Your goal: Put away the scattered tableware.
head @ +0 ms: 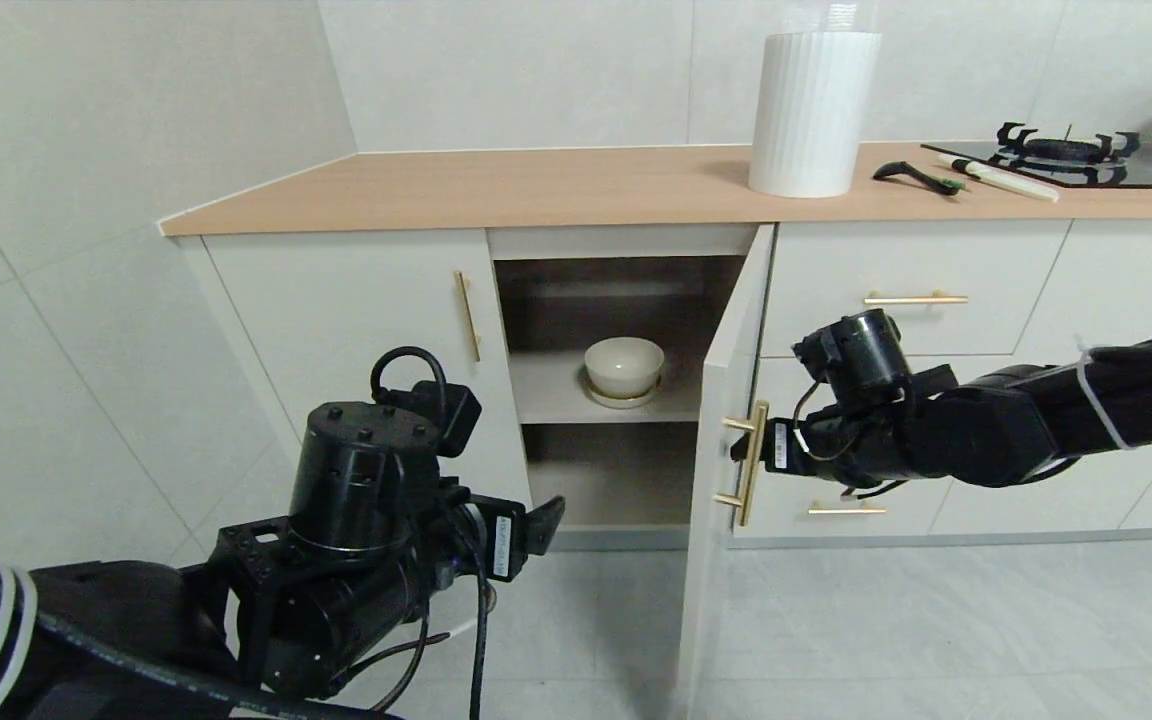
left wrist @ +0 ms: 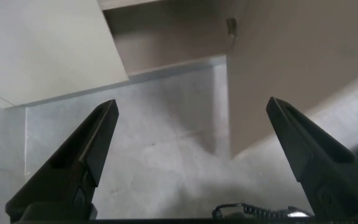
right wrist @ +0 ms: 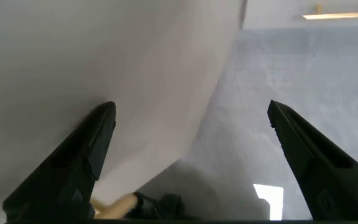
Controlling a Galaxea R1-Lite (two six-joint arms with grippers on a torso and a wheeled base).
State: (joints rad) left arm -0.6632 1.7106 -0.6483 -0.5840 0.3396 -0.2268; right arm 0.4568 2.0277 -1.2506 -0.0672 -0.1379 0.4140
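A cream bowl [head: 624,365] sits on a small plate [head: 623,399] on the middle shelf of the open cabinet [head: 596,300]. The cabinet door [head: 726,400] stands swung out, seen nearly edge-on. My right gripper [head: 744,450] is at the door's gold handle [head: 748,462]; in the right wrist view the right gripper [right wrist: 191,109] is open, with the white door [right wrist: 104,62] and a bit of the handle [right wrist: 114,205] close before it. My left gripper [head: 544,525] hangs low, left of the door, and the left gripper [left wrist: 191,106] is open with nothing in it above the grey floor.
On the wooden counter [head: 496,185] stand a tall white ribbed vase [head: 813,110], a black peeler [head: 911,177] and a white-and-green utensil [head: 1001,180] beside the gas hob [head: 1076,150]. Drawers with gold handles [head: 914,298] lie right of the door. Grey floor [head: 886,630] spreads below.
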